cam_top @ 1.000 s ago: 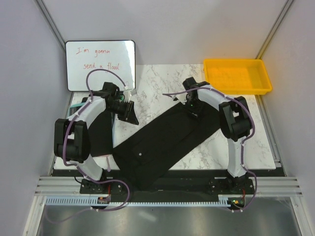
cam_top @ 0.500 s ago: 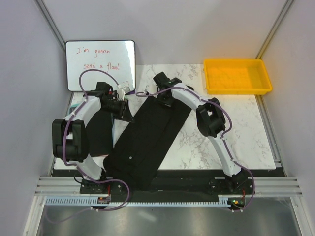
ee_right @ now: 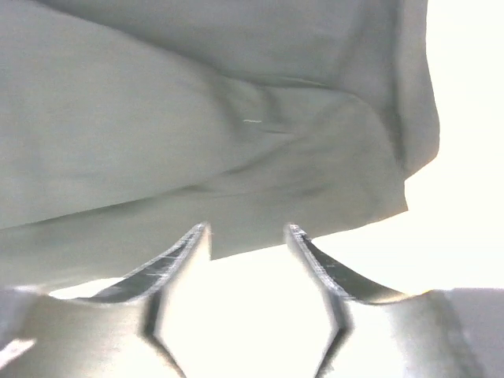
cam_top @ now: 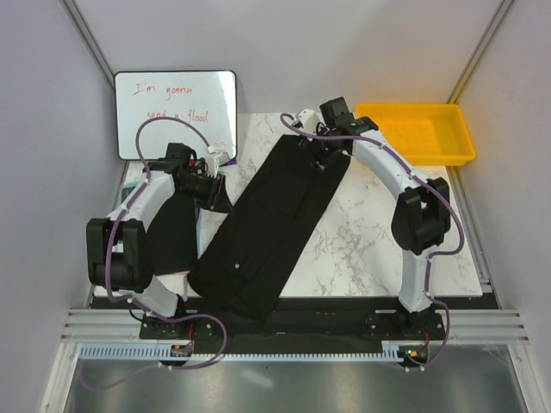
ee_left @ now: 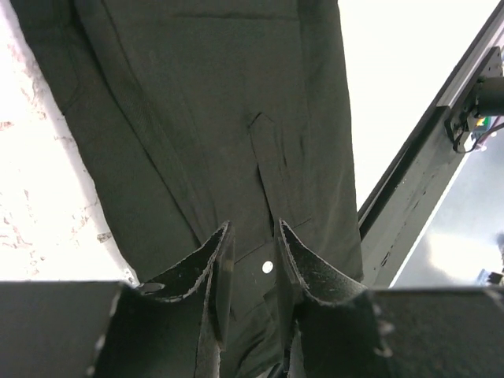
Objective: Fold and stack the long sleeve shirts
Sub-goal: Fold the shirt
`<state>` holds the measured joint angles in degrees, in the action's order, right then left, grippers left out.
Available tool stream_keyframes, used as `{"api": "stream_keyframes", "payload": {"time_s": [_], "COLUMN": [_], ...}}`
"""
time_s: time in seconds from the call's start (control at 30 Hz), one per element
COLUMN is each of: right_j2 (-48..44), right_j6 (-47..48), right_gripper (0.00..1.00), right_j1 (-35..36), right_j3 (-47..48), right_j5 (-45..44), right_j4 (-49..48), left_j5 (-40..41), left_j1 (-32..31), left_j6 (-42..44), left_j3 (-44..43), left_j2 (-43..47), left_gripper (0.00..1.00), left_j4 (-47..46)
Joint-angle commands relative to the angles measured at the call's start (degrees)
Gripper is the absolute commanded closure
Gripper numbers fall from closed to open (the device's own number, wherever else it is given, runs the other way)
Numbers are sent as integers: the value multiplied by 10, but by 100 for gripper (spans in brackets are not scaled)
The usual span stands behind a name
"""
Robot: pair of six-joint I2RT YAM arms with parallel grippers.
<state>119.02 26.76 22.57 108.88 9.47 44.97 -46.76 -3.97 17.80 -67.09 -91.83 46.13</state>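
A black long sleeve shirt (cam_top: 267, 228) lies folded into a long strip, running diagonally from the back middle of the table to the near left. My left gripper (cam_top: 220, 200) sits at its left edge. In the left wrist view its jaws (ee_left: 253, 228) stand narrowly apart with the shirt's cloth (ee_left: 236, 118) lying below them, a pale button (ee_left: 268, 268) showing in the gap. My right gripper (cam_top: 317, 153) hovers at the strip's far end. In the right wrist view it (ee_right: 248, 228) is open, with the cloth's edge (ee_right: 197, 118) just past its fingertips and nothing between them.
A whiteboard (cam_top: 176, 112) with red writing leans at the back left. A yellow tray (cam_top: 413, 160) stands at the back right. A second flat black thing (cam_top: 176, 237) lies under my left arm. The marble tabletop (cam_top: 370, 232) shows to the right, with a metal rail (ee_left: 417, 197) at its near edge.
The right arm swung the shirt's far end left, then to the back middle, so the strip lies steeper. Its jaws widened and the cloth is out of them. The left gripper hardly moved.
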Motion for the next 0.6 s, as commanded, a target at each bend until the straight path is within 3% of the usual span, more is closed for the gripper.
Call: {"api": "stream_keyframes", "payload": {"time_s": [0.0,0.13,0.4,0.57], "right_j2": [-17,4,64,134], "right_j6": [-84,-100,-70,-37], "right_gripper": [56,71,74,75], "right_j1": [22,21,18,-15], "right_j3": [-79,-115,-129,-33], "right_j5": [96,107,70,-30], "right_j4": [13,1,0,-3], "left_j5": [-11,-21,-17,-14], "left_j1": [-4,-4,-4,-4], "left_j6": [31,10,14,19], "left_j3": [-1,-9,3,22], "left_j2": [17,27,49,56], "left_gripper": [66,66,64,64], "left_j4": [-13,-22,-23,-23]}}
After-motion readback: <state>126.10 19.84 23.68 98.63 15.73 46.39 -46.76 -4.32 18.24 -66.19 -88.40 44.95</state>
